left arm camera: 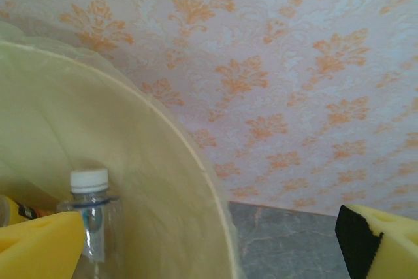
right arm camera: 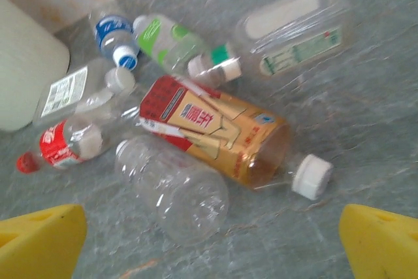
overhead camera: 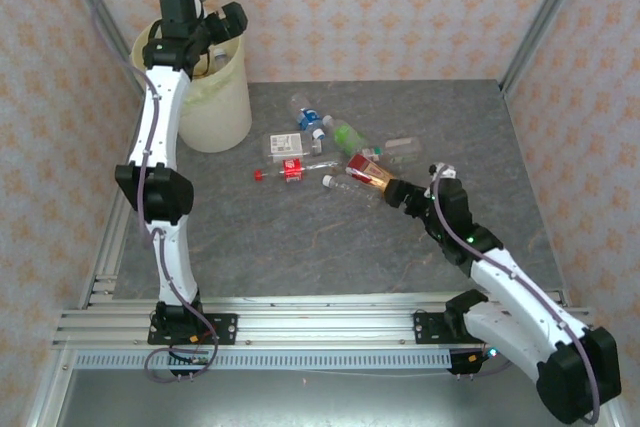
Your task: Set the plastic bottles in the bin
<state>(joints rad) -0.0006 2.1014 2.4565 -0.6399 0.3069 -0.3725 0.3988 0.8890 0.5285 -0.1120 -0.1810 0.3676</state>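
Plastic bottles (overhead camera: pixel 368 172) mostly lie on the table (overhead camera: pixel 300 247) near the bin (overhead camera: pixel 215 107), one already inside, the left claw (left arm camera: pixel 209 246) open over it, the right claw (right arm camera: pixel 209 240) open above the pile.

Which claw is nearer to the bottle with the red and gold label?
Right. The right claw sits open just short of the red and gold bottle, at its capped end; the left claw hangs over the bin, far away.
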